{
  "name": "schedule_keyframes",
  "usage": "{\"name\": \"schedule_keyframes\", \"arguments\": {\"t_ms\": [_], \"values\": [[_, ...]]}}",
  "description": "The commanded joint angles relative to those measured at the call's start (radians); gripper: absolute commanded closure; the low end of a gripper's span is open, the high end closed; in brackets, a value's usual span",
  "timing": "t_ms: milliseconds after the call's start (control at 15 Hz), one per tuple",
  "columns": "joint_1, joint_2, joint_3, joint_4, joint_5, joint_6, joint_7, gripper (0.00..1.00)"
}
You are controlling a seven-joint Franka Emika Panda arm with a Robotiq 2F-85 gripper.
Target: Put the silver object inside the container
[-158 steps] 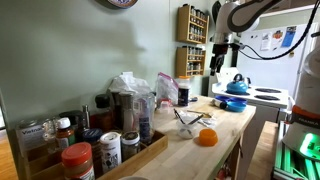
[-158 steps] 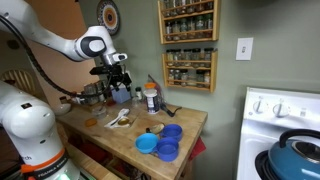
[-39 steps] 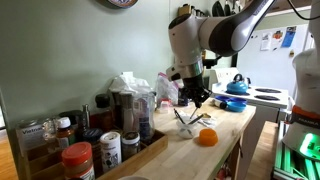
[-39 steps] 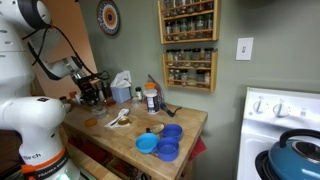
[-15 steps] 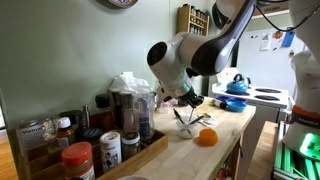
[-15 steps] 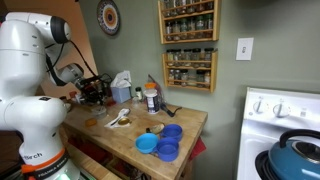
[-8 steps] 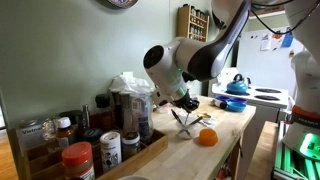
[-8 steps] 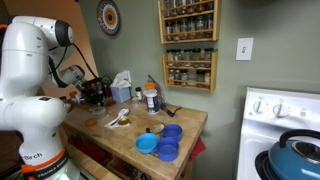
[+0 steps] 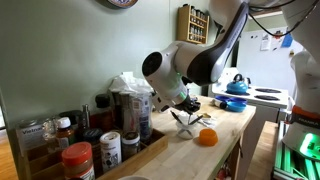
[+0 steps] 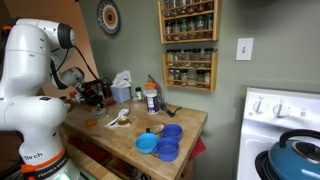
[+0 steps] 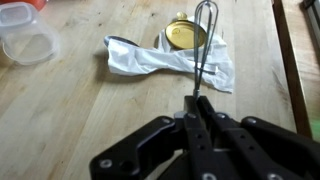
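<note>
In the wrist view the silver object, a wire whisk (image 11: 203, 45), is held above a crumpled white cloth (image 11: 150, 58), with its loop by a gold lid (image 11: 186, 35). Its thin handle runs down between the fingertips of my gripper (image 11: 197, 103), which is shut on it. The container, a small clear bowl (image 11: 28, 45), stands at the far upper left on the wooden counter, beside an orange round thing (image 11: 22, 4). In both exterior views the gripper (image 9: 185, 103) (image 10: 100, 92) hangs low over the counter with the whisk (image 9: 184, 120).
An orange round thing (image 9: 206, 137) sits near the counter's front edge. Jars and bottles (image 9: 80, 150) crowd one end of the counter. Blue bowls (image 10: 165, 140) stand at the other end, and a blue pot (image 9: 235, 87) on the stove beyond. A spice rack (image 10: 188, 45) hangs on the wall.
The arm has sunk a little lower toward the counter over the whisk. The jaws have closed on it.
</note>
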Motion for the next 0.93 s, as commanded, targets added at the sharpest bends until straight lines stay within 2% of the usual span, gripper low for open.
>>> {"name": "schedule_keyframes", "arguments": {"t_ms": [0, 133, 200, 267, 667, 867], "values": [[-0.017, 0.005, 0.029, 0.011, 0.030, 0.009, -0.096, 0.98], [-0.027, -0.001, 0.041, 0.011, 0.064, 0.029, -0.154, 0.98], [-0.029, -0.005, 0.043, 0.013, 0.082, 0.033, -0.173, 0.68], [-0.027, -0.007, 0.041, 0.015, 0.094, 0.028, -0.184, 0.67], [-0.039, -0.056, 0.025, 0.008, 0.119, 0.056, -0.164, 0.24], [-0.080, -0.145, 0.017, -0.024, 0.159, 0.116, -0.128, 0.02]]}}
